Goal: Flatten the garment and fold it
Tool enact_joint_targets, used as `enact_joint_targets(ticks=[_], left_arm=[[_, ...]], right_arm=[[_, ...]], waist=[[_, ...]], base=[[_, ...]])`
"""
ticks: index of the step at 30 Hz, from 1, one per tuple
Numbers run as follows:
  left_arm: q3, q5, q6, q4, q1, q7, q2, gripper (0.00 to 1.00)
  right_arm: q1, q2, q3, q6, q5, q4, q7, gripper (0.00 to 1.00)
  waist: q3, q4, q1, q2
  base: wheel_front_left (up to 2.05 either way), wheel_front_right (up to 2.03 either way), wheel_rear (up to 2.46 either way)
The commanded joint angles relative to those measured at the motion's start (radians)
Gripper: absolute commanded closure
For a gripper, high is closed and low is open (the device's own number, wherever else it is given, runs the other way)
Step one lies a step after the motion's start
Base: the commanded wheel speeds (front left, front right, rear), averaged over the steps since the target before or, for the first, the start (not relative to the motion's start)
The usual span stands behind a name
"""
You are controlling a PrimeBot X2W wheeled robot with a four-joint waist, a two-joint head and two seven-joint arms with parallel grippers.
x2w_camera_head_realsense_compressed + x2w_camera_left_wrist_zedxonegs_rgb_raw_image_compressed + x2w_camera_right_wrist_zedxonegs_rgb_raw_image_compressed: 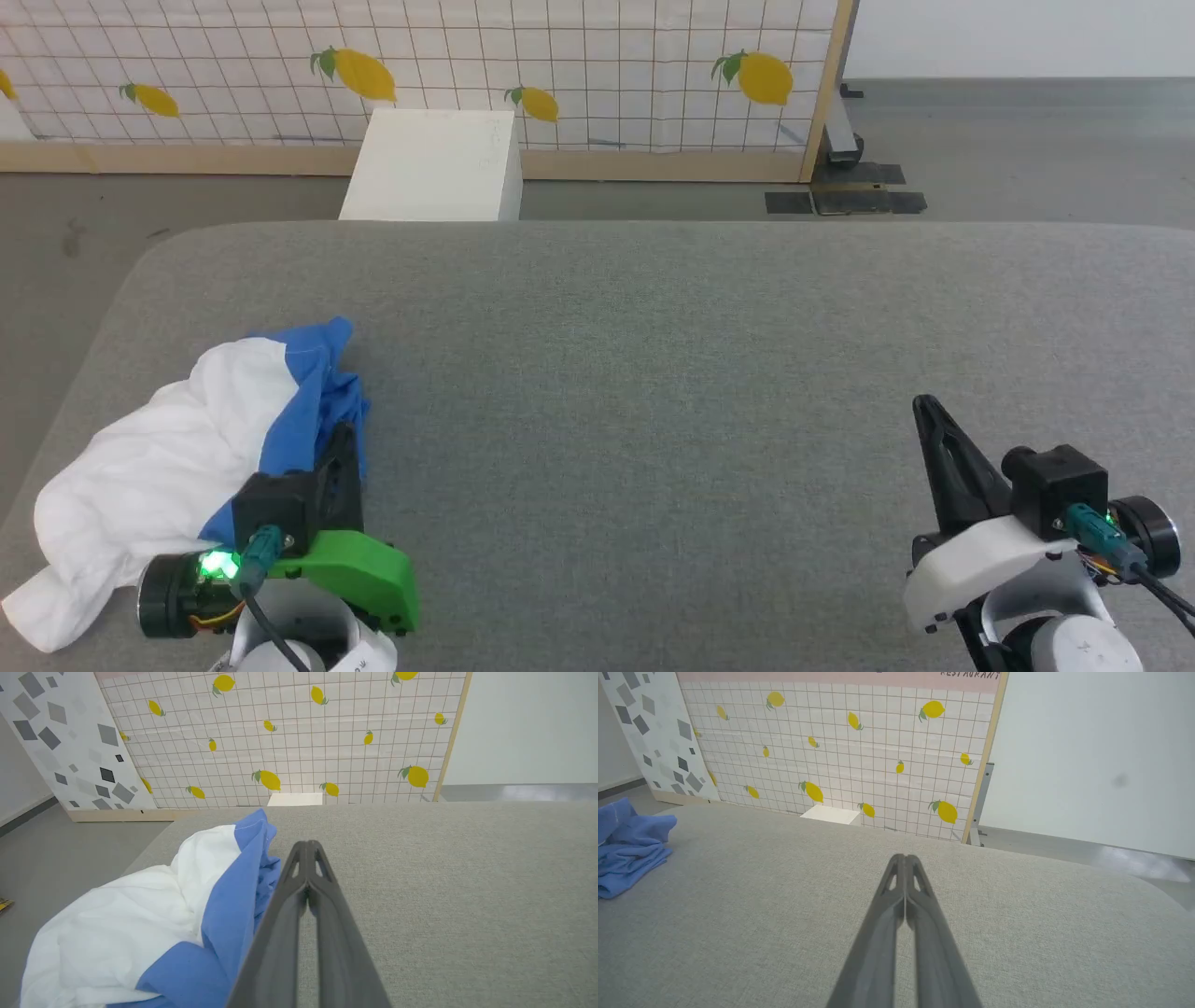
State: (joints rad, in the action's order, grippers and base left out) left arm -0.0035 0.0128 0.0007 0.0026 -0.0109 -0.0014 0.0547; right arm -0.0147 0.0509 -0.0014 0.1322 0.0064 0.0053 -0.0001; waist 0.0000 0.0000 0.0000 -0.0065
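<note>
- Head view puts the garment [177, 439] in a crumpled heap at the near-left corner of the grey top [653, 373], with white cloth spilling toward the left edge.
- Left gripper [344, 437] is clenched on nothing. Its fingers lie just beside the blue folds, possibly brushing them; I can't tell.
- Right gripper [926, 406] is clenched too, empty, well apart from the cloth.
- I judge it light, limp and thin. It will sag and drag on the felt-like top, so I'd pinch a blue sleeve or shoulder edge, one layer only.
- Heap's long axis runs near-left to far-right, blue end pointing away from me. Collar and hem are buried.
</note>
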Motion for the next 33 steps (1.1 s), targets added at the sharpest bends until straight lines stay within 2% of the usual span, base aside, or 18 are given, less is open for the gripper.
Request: enact_joint_targets(ticks=[1, 24, 25, 33], left_arm=[[0.004, -0.013, -0.001, -0.003, 0.011, 0.001, -0.005, 1.0], [0.004, -0.013, -0.001, -0.003, 0.011, 0.001, -0.005, 1.0], [0.0, 0.0, 0.0, 0.0, 0.0, 0.0, 0.0, 0.0], [-0.006, 0.014, 0.001, 0.007, 0.0, -0.009, 0.0, 0.0]], right_arm=[[0.015, -0.001, 0.001, -0.002, -0.006, -0.005, 0.0, 1.0], [0.015, -0.001, 0.001, -0.002, -0.006, -0.005, 0.0, 1.0], [0.0, 0.0, 0.0, 0.0, 0.0, 0.0, 0.0, 0.0], [0.004, 0.0, -0.005, 0.0, 0.013, 0.009, -0.01, 0.0]], waist=[[0.0, 0.0, 0.0, 0.0065], [0.0, 0.0, 0.0, 0.0065], [0.0, 0.0, 0.0, 0.0], [0.0, 0.0, 0.0, 0.0003]], base=[[0.0, 0.0, 0.0], [0.0, 0.0, 0.0], [0.0, 0.0, 0.0], [0.0, 0.0, 0.0]])
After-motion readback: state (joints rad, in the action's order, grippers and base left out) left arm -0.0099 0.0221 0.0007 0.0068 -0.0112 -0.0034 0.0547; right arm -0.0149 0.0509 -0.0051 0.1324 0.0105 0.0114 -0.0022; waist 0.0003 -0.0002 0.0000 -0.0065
